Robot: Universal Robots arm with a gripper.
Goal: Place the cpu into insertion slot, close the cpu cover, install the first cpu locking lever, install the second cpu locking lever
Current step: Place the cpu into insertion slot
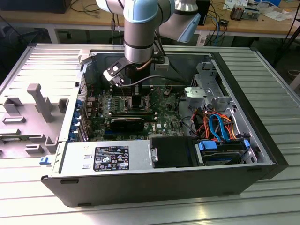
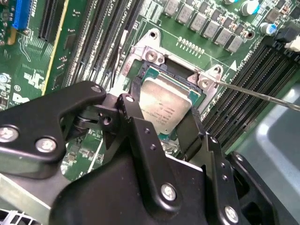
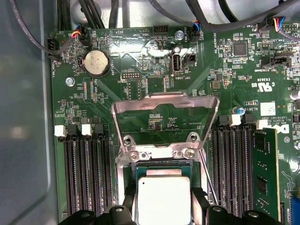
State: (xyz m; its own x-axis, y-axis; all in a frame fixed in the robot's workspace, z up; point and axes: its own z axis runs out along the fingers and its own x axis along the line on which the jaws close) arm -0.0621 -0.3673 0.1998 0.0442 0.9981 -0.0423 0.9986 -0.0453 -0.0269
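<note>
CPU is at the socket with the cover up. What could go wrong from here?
1. The gripper is shut on the cpu right at the insertion slot; if the chip isn't square to the rim, it could seat crooked.
2. The cpu cover stands open just beyond the gripper, so a move that way might hit it.
3. The thin locking lever juts out beside the socket and could snag.

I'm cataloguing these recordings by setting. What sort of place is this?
Probably a robotics or electronics lab: an opened desktop computer case lies on a slatted metal table, a robot arm reaches into it, and wooden workbenches behind carry loose cables.
</note>
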